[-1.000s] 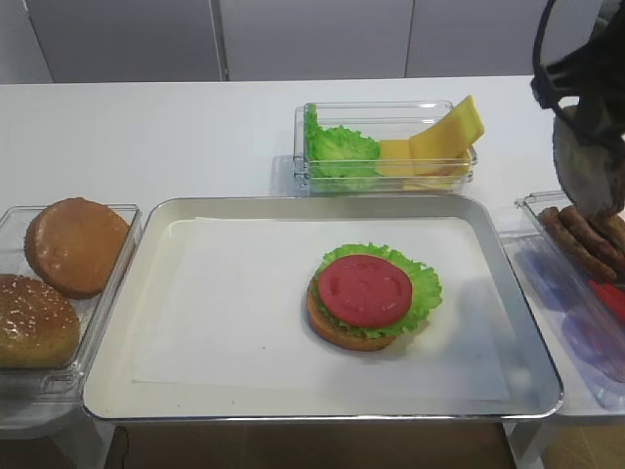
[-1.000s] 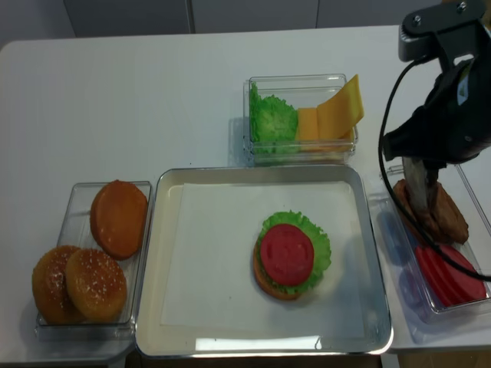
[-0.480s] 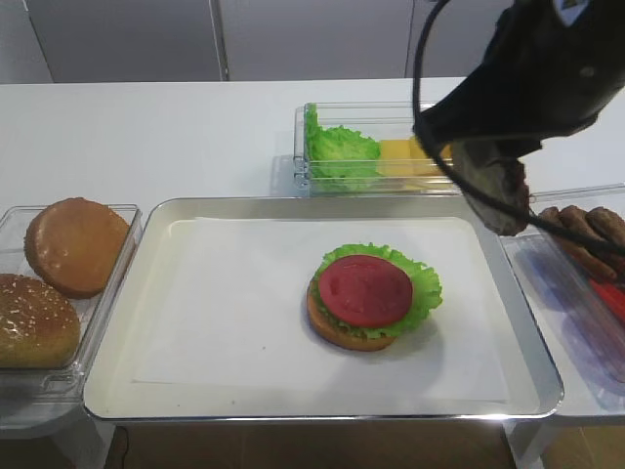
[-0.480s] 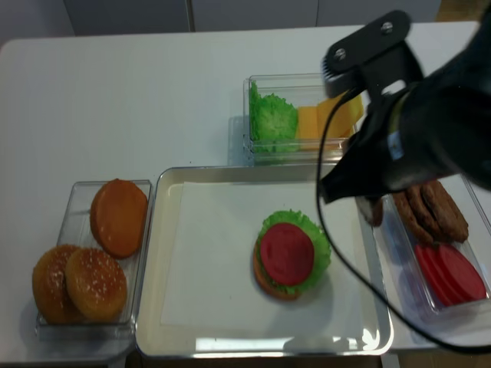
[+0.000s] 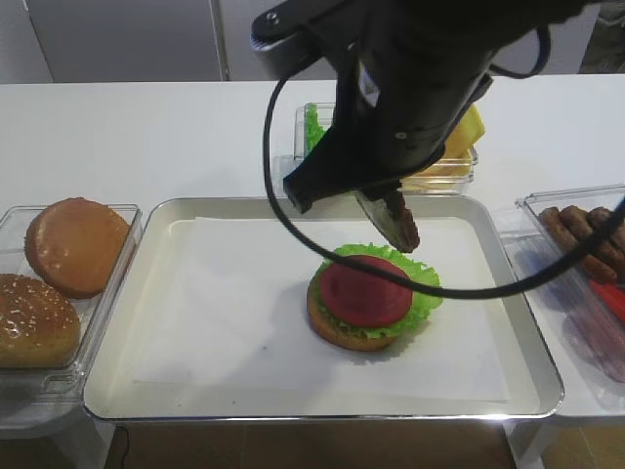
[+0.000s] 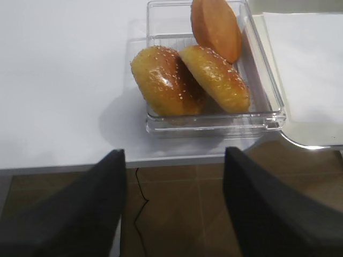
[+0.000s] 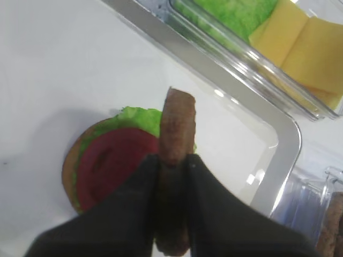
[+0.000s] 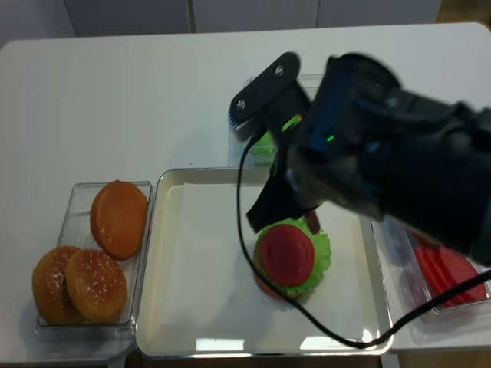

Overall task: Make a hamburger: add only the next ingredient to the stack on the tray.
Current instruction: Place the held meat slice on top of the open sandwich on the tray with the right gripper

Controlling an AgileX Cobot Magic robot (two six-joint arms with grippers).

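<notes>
My right gripper point(image 7: 172, 163) pinches the brown meat patty point(image 7: 175, 134) tight on its edge. The patty hangs just over the stack point(image 5: 371, 298) on the silver tray point(image 5: 146, 391). My left gripper point(image 6: 174, 203) is partly open, holding nothing.

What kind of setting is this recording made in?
Probably a lab bench set up as a mock burger station: a white table, clear plastic ingredient boxes, a paper-lined metal tray, and glossy, toy-looking buns.
</notes>
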